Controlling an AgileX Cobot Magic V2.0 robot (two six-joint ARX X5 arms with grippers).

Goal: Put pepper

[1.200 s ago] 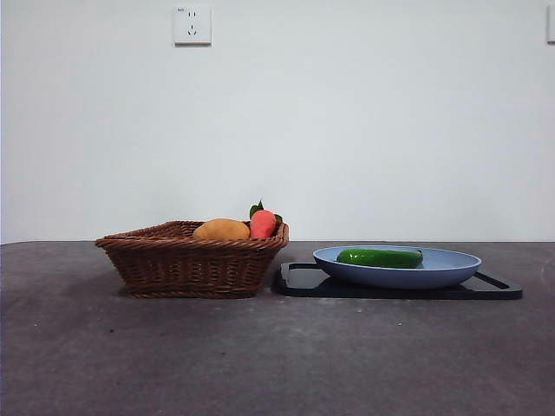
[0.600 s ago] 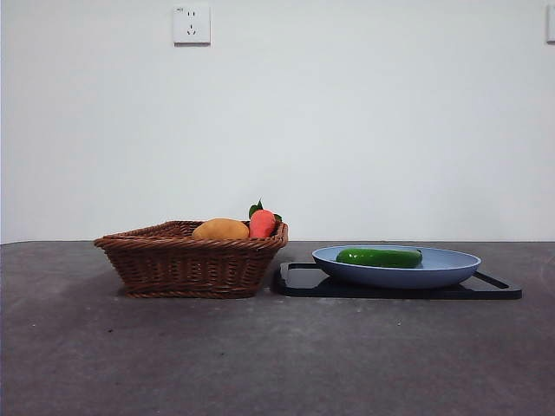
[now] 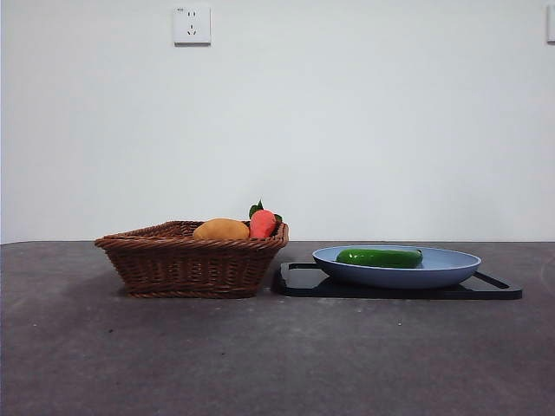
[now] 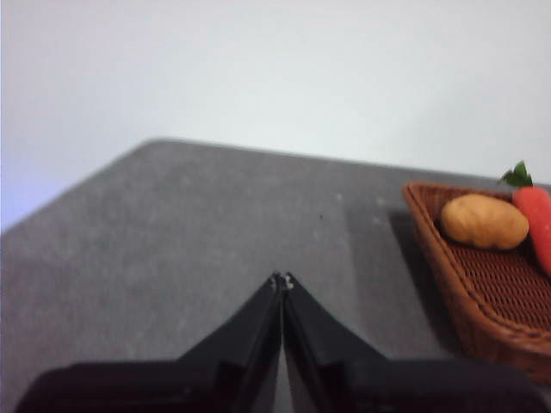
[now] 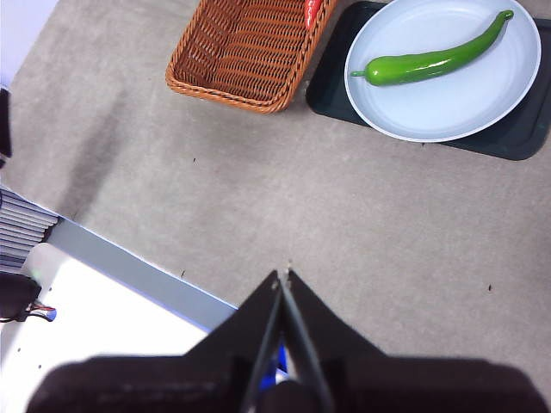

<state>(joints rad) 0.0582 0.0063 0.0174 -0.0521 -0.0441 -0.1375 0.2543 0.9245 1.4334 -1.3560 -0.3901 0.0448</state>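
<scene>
No visible change from the frames a second and half a second before; basket, plate and pepper all stayed put, and no arm entered the front view. The pepper (image 3: 379, 257), glossy dark green, long and slightly curved with a tapered tip, lay inside the pale blue plate (image 3: 451, 270); the plate, shallow and smooth, sat on a flat black tray (image 3: 299, 279). Beside the tray stood a brown woven wicker basket (image 3: 191, 264), ribbed weave, holding a matte yellow-orange oval fruit (image 3: 221, 230) and a red-orange piece with green leaves (image 3: 263, 223). Table (image 3: 260, 355) grey, speckled. Left gripper (image 4: 281, 280) jaws pressed together, empty, near the basket; right gripper (image 5: 283, 274) likewise closed, empty, high above the table.
</scene>
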